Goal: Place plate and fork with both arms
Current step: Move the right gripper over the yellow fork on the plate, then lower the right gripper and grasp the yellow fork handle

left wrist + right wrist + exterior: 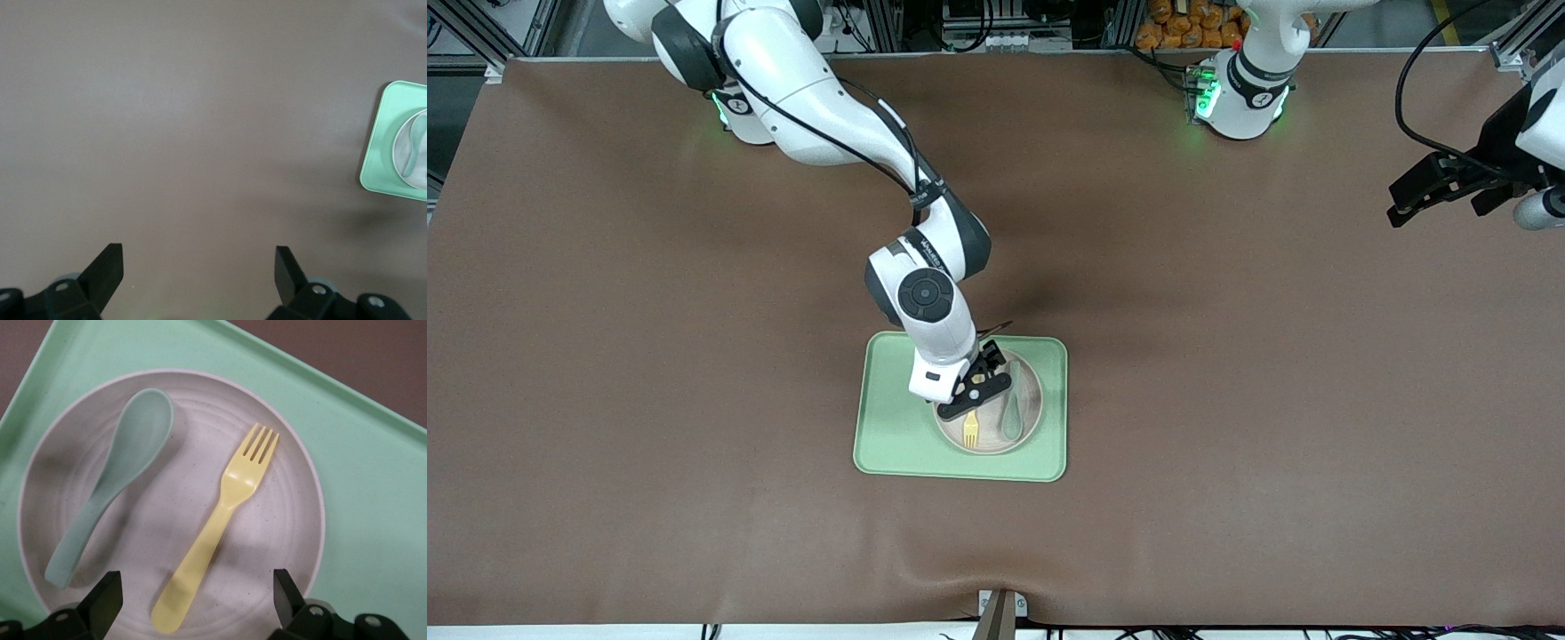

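plate [1024,418] sits on the light green tray [889,427], which lies on the brown table [1227,400] around the middle, somewhat toward the table edge nearest the front camera. on the plate lie the yellow fork [217,527] and the grey-green spoon [113,477], side by side and not touching. the right claw [193,600] hangs just above the plate, over the handle end of the fork, fingers wide apart and holding nothing. the left claw [199,267] waits over bare table near the left arm's end, also wide open and empty.
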Robot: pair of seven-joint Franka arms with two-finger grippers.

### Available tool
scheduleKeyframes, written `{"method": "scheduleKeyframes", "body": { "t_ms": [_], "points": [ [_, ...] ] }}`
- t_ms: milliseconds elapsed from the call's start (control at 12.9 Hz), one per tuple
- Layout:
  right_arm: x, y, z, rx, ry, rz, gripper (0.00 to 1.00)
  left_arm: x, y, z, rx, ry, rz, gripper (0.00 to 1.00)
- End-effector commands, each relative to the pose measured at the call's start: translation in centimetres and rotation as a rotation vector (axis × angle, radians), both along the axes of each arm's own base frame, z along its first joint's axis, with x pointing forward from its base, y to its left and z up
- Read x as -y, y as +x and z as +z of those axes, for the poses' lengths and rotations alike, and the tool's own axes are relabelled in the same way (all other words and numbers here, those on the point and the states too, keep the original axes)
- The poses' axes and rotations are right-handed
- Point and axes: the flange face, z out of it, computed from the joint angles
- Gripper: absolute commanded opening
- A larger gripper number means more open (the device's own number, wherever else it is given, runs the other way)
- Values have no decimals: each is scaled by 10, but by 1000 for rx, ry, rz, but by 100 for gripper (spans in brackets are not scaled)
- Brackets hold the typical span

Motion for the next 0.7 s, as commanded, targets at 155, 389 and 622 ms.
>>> {"method": "scheduleKeyframes", "body": {
  "t_ms": [155,389,622],
  "points": [
    [-7,5,-15,35,18,-16,100,5,-9,3,-9,12,-27,100],
    [-7,5,-22,31,14,-15,100,7,-9,3,-9,11,-30,100],
    [-3,7,-31,38,18,-18,100,8,-9,3,-9,10,-33,100]
  ]
}}
